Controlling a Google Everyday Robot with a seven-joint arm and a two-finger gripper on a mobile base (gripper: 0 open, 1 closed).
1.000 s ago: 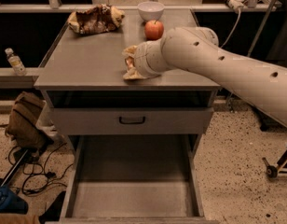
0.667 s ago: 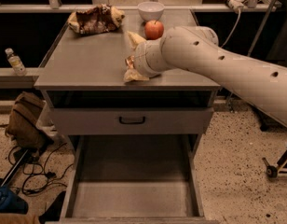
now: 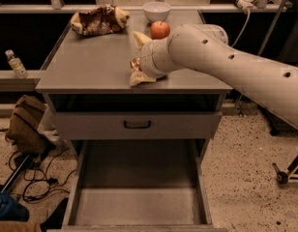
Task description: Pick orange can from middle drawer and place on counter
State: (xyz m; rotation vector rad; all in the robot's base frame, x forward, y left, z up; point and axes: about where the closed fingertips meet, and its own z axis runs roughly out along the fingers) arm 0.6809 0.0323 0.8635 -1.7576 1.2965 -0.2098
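My gripper (image 3: pixel 138 58) is over the front middle of the counter (image 3: pixel 91 66), at the end of the white arm that reaches in from the right. Its pale fingers (image 3: pixel 140 37) are spread apart. The orange can (image 3: pixel 135 63) shows as a small shiny orange-gold patch between them, low on the counter top and mostly hidden by the wrist. The middle drawer (image 3: pixel 139 204) is pulled out below, and its bare grey floor holds nothing.
A brown wrinkly snack bag (image 3: pixel 98 19) lies at the counter's back left. A white bowl (image 3: pixel 156 9) and a red-orange apple (image 3: pixel 160 30) are at the back, just behind the gripper. The top drawer front with its black handle (image 3: pixel 137 124) is shut. A bag and cables lie on the floor at left.
The gripper's fingers have spread wider apart around the can, the upper one moving towards the back. The arm has barely moved.
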